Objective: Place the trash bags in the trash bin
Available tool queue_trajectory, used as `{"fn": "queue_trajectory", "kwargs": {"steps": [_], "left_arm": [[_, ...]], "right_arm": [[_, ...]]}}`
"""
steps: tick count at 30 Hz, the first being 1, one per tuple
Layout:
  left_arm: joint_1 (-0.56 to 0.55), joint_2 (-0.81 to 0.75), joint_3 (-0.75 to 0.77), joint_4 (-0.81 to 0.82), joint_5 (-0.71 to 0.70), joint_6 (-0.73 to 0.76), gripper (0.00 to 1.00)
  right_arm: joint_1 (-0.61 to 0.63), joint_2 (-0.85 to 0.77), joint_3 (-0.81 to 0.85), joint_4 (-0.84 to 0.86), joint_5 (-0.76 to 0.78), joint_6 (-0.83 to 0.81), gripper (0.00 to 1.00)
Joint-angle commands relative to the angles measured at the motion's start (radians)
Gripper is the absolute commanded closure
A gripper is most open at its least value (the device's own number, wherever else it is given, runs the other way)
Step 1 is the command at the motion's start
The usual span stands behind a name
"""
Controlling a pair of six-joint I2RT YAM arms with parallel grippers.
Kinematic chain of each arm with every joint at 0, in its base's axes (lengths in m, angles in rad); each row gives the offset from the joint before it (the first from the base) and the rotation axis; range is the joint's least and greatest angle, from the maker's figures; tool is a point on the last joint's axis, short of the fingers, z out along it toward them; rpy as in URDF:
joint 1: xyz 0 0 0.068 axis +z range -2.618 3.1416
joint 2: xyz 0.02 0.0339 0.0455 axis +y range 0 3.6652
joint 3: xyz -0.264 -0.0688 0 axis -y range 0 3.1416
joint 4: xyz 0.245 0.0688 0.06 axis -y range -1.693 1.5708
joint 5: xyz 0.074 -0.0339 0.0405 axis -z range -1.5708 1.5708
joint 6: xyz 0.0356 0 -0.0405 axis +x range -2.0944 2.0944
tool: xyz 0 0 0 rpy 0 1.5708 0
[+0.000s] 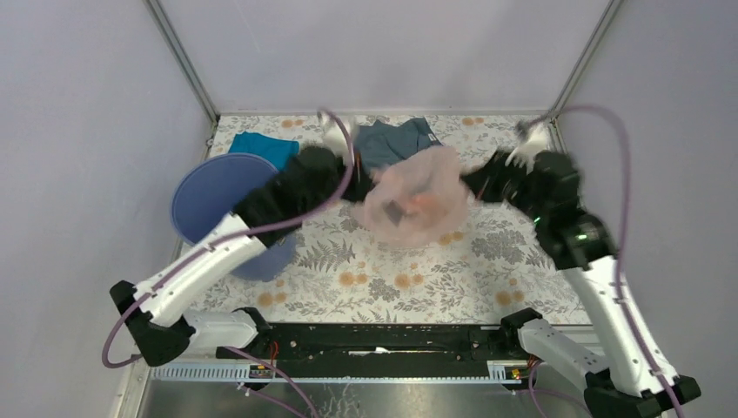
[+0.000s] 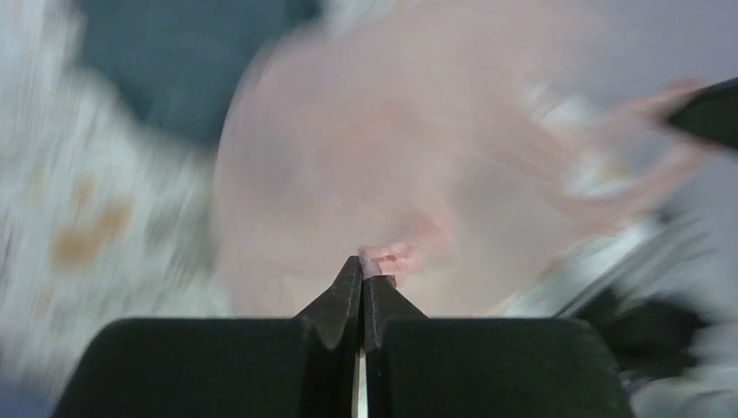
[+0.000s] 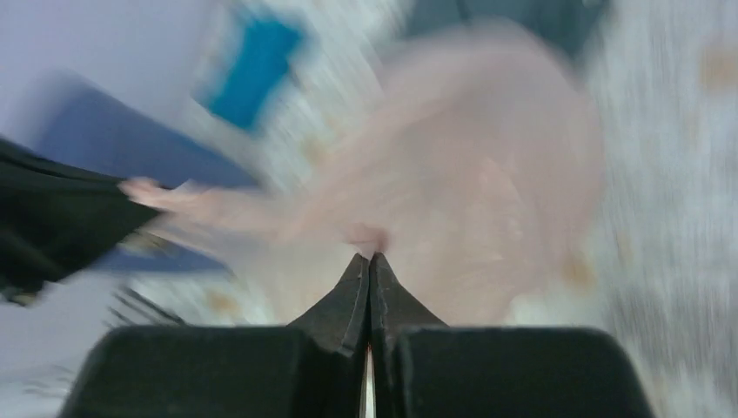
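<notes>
The pale pink translucent trash bag [image 1: 418, 196] hangs spread open between my two grippers above the middle of the table. My left gripper [image 1: 370, 185] is shut on the bag's left edge; its jaws pinch pink film in the left wrist view [image 2: 364, 266]. My right gripper [image 1: 474, 185] is shut on the bag's right edge, as the right wrist view [image 3: 370, 257] shows. The bag billows ahead of both wrist cameras [image 2: 392, 157] [image 3: 470, 174]. The blue-violet trash bin [image 1: 218, 205] stands at the left, partly under my left arm, to the left of the bag. All views are motion-blurred.
A grey-blue cloth garment [image 1: 396, 139] lies at the back centre behind the bag. A teal cloth [image 1: 261, 146] lies at the back left beside the bin. The floral tabletop [image 1: 418, 279] lies in front of the bag. Walls close in on three sides.
</notes>
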Motion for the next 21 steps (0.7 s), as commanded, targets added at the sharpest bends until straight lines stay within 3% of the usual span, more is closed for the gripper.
{"fn": "queue_trajectory", "kwargs": {"steps": [1,4,7,10,13,17,21], "left_arm": [[0.000,0.042,0.591,0.149,0.229,0.059,1.00],[-0.001,-0.046,0.550,0.325,0.264,0.026,1.00],[-0.002,-0.181,0.297,0.440,0.082,0.002,1.00],[0.000,-0.232,0.072,0.329,-0.109,-0.044,1.00],[0.003,-0.236,-0.067,0.168,-0.156,-0.084,1.00],[0.003,-0.321,-0.111,0.156,-0.112,-0.093,1.00],[0.003,-0.300,0.009,0.183,-0.042,-0.051,1.00]], "right_arm": [[0.003,0.044,0.532,0.092,-0.074,-0.077,1.00],[0.003,-0.026,0.581,0.154,-0.080,-0.070,1.00],[0.003,-0.132,0.422,0.194,-0.033,-0.076,1.00],[0.003,-0.172,0.196,0.116,0.033,-0.071,1.00],[0.003,-0.173,0.002,0.044,0.035,-0.047,1.00],[0.003,-0.239,-0.036,0.065,0.035,-0.036,1.00],[0.002,-0.176,0.076,0.071,-0.003,-0.068,1.00]]}}
